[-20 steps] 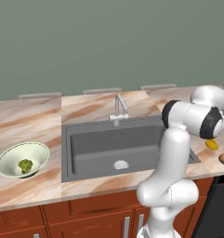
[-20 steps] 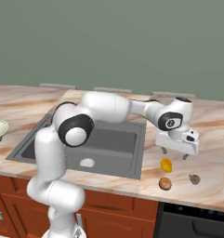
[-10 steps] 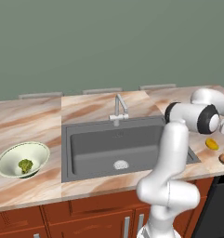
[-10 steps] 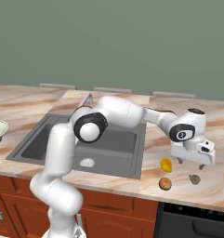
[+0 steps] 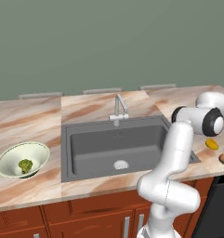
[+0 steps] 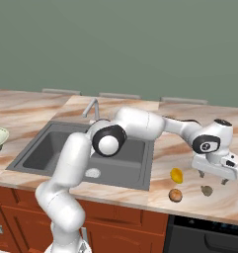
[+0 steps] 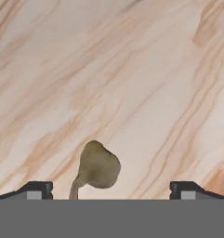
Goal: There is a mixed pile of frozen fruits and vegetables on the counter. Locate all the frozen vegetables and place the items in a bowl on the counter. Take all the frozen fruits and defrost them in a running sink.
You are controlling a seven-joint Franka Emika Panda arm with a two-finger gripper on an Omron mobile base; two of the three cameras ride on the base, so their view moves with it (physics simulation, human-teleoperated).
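Observation:
My gripper [image 6: 213, 177] hangs open just above the counter [image 6: 179, 141], to the right of the sink [image 6: 66, 153]. The greyish-olive lump [image 6: 206, 190] lies on the counter right below it. In the hand view this lump [image 7: 98, 167] sits between my fingertips [image 7: 36, 189], nearer the left one, untouched. The yellow-orange oval [image 6: 176, 175] and the brown roundish piece [image 6: 175, 195] lie a little to the lump's left. The bowl [image 5: 21, 159] stands left of the sink [image 5: 118, 144] with the green floret [image 5: 25, 165] inside.
A silver faucet [image 5: 119, 106] rises behind the basin, and the round drain [image 5: 121, 164] shows in its floor. The counter's front edge runs close in front of the pieces, above a dark appliance [image 6: 204, 237]. My arm spans over the sink's right side.
The arm has swung further right along the counter. The gripper has gone from beside the yellow-orange oval to a spot over the greyish-olive lump. The pieces have not moved.

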